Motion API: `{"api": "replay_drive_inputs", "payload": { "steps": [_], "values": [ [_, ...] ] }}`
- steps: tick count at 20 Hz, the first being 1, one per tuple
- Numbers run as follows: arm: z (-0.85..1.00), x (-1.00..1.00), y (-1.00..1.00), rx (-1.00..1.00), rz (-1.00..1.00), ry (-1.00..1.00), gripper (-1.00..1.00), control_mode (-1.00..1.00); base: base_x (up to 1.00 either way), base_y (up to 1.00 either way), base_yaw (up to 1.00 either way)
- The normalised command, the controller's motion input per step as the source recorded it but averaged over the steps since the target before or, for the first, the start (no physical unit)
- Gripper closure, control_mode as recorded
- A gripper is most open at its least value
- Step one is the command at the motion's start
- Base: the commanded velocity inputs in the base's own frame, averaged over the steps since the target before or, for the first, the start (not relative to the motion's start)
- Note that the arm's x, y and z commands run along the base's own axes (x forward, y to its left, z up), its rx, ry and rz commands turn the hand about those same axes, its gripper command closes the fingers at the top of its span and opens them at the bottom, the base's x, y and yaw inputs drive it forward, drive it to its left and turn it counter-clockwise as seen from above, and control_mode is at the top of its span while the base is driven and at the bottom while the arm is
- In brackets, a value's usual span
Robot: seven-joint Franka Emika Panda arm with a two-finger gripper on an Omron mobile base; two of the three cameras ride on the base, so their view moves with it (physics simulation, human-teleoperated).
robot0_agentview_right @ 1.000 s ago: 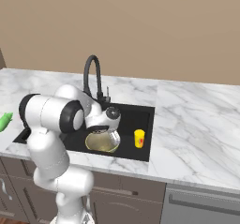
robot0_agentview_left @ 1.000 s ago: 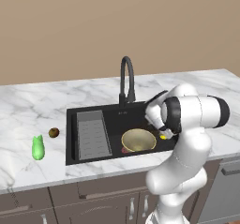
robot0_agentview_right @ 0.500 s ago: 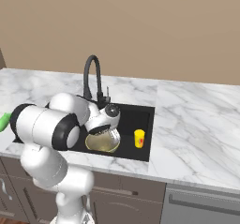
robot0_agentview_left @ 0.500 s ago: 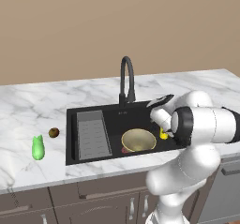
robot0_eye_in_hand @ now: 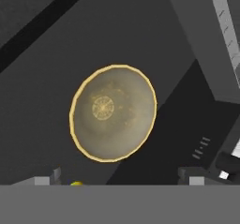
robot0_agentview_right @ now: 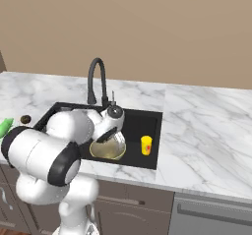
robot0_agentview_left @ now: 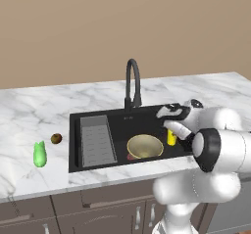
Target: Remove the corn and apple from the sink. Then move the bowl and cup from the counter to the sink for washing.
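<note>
1. Gripper (robot0_eye_in_hand: 117, 174) w/ fingers wide apart, empty, above the sink (robot0_agentview_left: 78, 125).
2. Bowl (robot0_agentview_left: 145, 146) upright on sink floor, mid-basin; cup (robot0_agentview_right: 146, 145) just right of it, also in sink.
3. Corn (robot0_agentview_left: 39, 154) & apple (robot0_agentview_left: 56, 138) on counter (robot0_agentview_left: 29, 110), left of sink, near each other.
</note>
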Motion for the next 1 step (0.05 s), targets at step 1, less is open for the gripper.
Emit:
{"api": "replay_drive_inputs", "payload": {
  "steps": [1],
  "values": [
    [0.39,-0.13,-0.03,-0.02,0.0,0.0,-1.0,-1.0,0.0,0.0,0.0]
  ]
}}
